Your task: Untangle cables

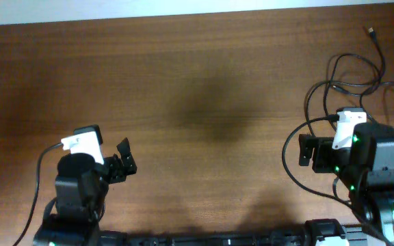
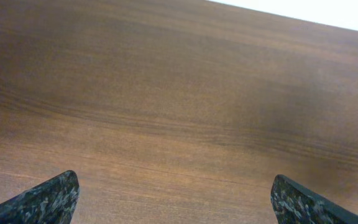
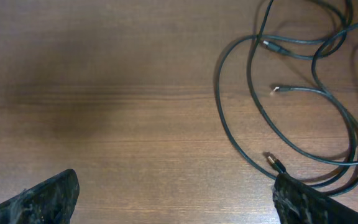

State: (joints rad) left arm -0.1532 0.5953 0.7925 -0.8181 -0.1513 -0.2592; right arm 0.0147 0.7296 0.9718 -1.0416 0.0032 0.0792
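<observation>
The tangled black cables [image 3: 297, 89] lie on the bench [image 1: 204, 82] just ahead and to the right of the right gripper [image 3: 176, 199], which is spread wide and empty, while the left gripper [image 1: 123, 160], also spread, is well apart from them.

Black left arm [image 1: 74, 184] and right arm [image 1: 378, 160], white wrist blocks [image 1: 82, 142], green lights [image 1: 353, 141], speckled dark tool fingers [image 2: 45, 200].

Wooden table [image 1: 204, 102] — brown grain, pale strip [image 1: 115, 7] beyond
</observation>
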